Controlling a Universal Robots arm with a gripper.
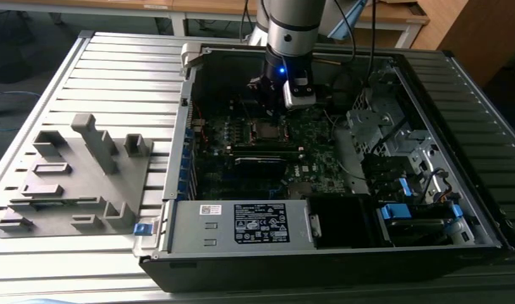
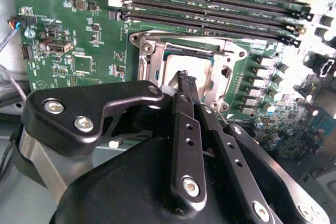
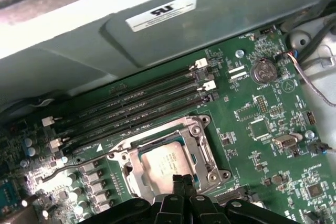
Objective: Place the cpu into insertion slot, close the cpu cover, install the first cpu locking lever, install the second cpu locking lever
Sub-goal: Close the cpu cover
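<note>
near the middle of the motherboard point(image 3: 252, 129), the cpu point(image 3: 163, 162) is sitting flat in the insertion slot point(image 2: 184, 55), and the cpu cover point(image 3: 207, 156) is seemingly lying down around it. the pincer point(image 3: 182, 181) is hanging over the cover's near edge, its fingers pinched narrow and gripping nothing, with the chip lying just beyond the tips. long memory slots point(image 3: 131, 103) are running along the socket's opposite edge, clear of the pincer.
</note>
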